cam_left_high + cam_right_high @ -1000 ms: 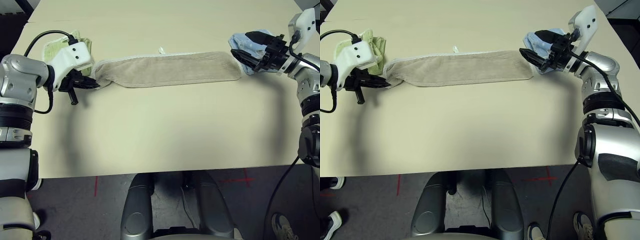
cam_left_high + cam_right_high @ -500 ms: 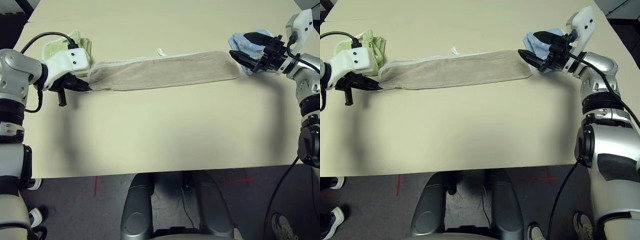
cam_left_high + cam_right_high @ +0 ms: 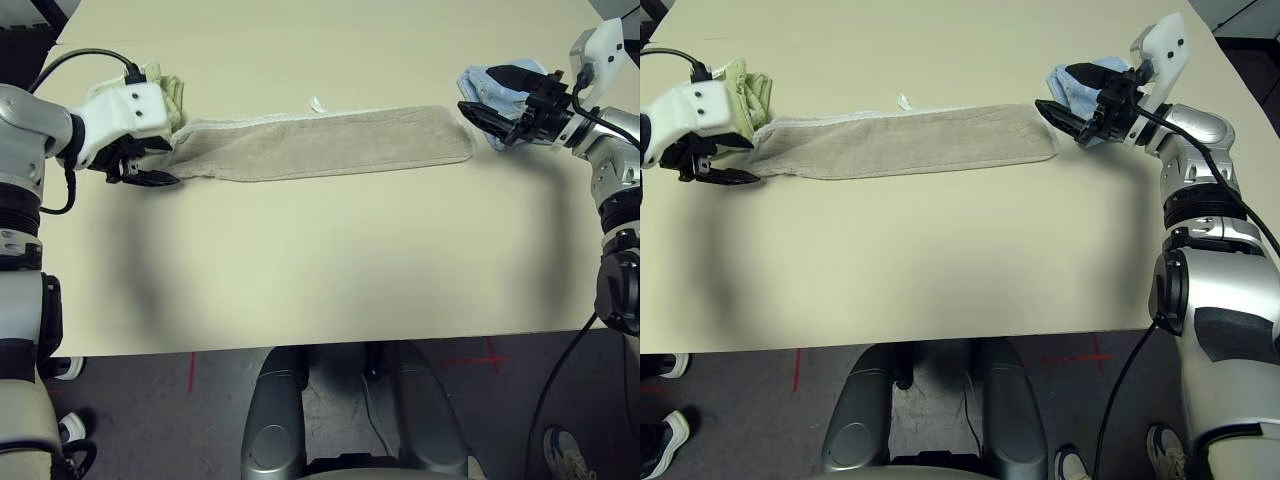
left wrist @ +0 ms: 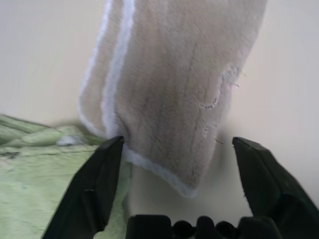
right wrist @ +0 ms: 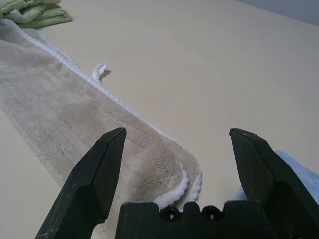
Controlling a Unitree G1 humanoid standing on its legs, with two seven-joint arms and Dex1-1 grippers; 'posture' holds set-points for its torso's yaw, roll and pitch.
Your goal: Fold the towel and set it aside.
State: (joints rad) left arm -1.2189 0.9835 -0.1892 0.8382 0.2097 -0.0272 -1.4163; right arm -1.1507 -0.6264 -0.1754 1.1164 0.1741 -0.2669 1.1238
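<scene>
The beige towel (image 3: 320, 143) lies folded into a long narrow strip across the far half of the table, white edging along its rim. My left gripper (image 3: 152, 168) is open at the strip's left end. In the left wrist view that end (image 4: 174, 99) lies flat between the spread fingers (image 4: 94, 189), not pinched. My right gripper (image 3: 478, 90) is open just off the strip's right end, with the rounded end (image 5: 164, 174) lying in front of its fingers (image 5: 94, 179).
A crumpled light green towel (image 3: 165, 85) sits just behind my left gripper. A light blue towel (image 3: 495, 85) lies under and behind my right gripper. The table's (image 3: 320, 270) front edge runs across the lower part of the picture.
My left gripper was shut on the towel's left end and dragged it leftward, drawing the strip straight. It has now opened and let the end go. The right gripper stayed open in place.
</scene>
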